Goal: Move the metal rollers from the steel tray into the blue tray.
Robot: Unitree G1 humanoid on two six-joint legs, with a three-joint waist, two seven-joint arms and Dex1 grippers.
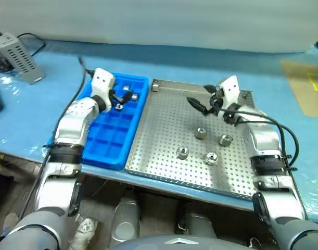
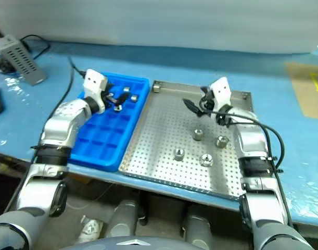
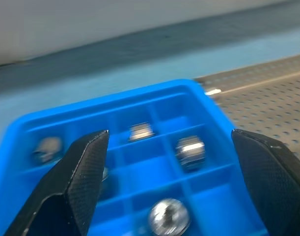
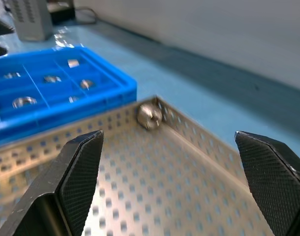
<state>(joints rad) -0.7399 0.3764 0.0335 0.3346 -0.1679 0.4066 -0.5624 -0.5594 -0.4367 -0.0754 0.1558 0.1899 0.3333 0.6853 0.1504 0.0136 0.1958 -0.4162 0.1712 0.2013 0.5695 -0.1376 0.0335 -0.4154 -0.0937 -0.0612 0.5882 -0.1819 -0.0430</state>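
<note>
Blue tray (image 1: 113,136) left of steel tray (image 1: 164,151) — touching.

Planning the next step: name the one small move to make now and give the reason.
Probably lower the open, empty right claw onto the nearest of the metal rollers in the steel tray. Five remain there, one in the far corner, while the left claw hovers open over the blue tray.

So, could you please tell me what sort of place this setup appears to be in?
Probably a workshop or lab workbench: a blue-covered bench carries a perforated steel tray with loose metal rollers, a compartmented blue tray for sorting, and a grey electronics box with cables.
</note>
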